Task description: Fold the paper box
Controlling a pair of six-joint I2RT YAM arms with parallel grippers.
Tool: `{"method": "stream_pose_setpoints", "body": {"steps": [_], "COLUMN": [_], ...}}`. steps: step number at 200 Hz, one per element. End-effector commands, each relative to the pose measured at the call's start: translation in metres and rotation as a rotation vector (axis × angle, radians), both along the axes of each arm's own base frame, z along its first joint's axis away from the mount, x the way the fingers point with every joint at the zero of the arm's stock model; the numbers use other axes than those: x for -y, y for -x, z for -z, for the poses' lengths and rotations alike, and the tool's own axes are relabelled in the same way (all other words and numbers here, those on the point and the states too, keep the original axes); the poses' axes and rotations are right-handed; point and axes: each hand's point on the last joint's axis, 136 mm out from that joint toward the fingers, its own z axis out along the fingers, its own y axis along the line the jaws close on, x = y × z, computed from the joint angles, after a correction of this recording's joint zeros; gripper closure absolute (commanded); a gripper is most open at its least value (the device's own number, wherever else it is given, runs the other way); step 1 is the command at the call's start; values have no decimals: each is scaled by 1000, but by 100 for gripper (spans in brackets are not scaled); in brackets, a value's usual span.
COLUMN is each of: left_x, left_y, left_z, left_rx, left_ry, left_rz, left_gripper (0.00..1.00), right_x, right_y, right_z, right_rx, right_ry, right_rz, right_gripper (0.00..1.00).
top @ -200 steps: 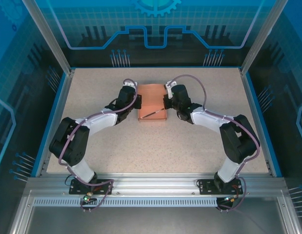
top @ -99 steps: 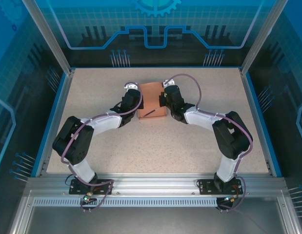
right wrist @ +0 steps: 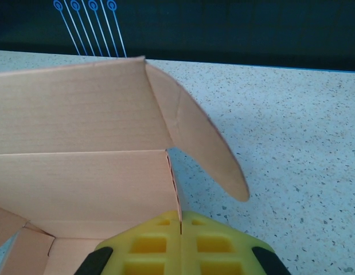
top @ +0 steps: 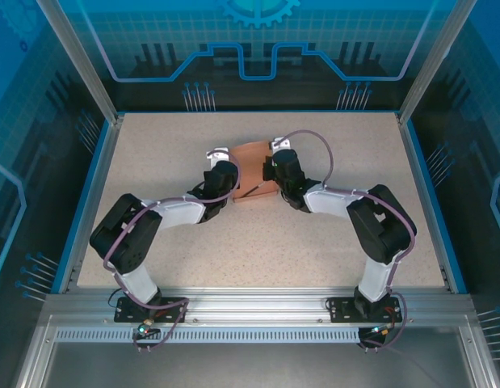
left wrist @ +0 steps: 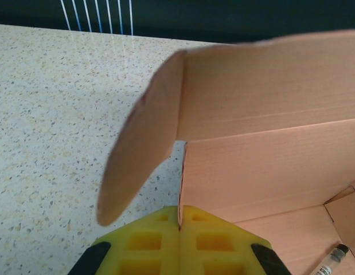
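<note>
Paper box partly beyond frame edge.

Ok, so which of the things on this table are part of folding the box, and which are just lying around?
Part of the job:
- paper box, walls partly raised
- left hand, pinching one side wall
- right hand, pinching the opposite side wall

Just lying about:
- pen, resting on the box's floor panel

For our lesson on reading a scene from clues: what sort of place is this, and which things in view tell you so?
Probably a robotics lab test cell: a speckled table fenced by blue printed panels, an aluminium frame, and two robot arms bolted to its near rail.
</note>
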Motion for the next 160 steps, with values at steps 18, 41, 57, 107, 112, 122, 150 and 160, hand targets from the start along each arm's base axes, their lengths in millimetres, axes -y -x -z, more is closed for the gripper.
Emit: {"method": "stream_pose_setpoints", "body": {"steps": [18, 41, 57, 107, 112, 122, 150, 160], "left_x": [6, 8, 11, 17, 18, 19, 20, 20], "left_y": [7, 14, 20, 36, 37, 39, 45, 48], "left_z": [9, 17, 23, 37, 39, 41, 47, 49], "left_rx": [27, 29, 29, 42, 42, 43, 43, 42], "left_ry": [21, 16, 7, -7, -8, -11, -22, -23], "left_rz": [-17, -20, -20, -30, -30, -30, -29, -27], "left_gripper": [100, 100, 100, 99, 99, 99, 98, 98], "right_x": [-21, -21, -20, -14, -13, -13, -11, -10], "right_y": [8, 15, 19, 33, 34, 36, 42, 45], "right_z": [-6, -1, 2, 20, 21, 23, 30, 34], "right_rx": [53, 61, 65, 63, 63, 66, 67, 65], "right_ry": [-87, -107, -117, -119, -117, -117, -108, -99], "right_rz": [-44, -47, -48, -37, -36, -36, -39, -41], "right_gripper": [100, 100, 100, 100, 100, 100, 100, 100]}}
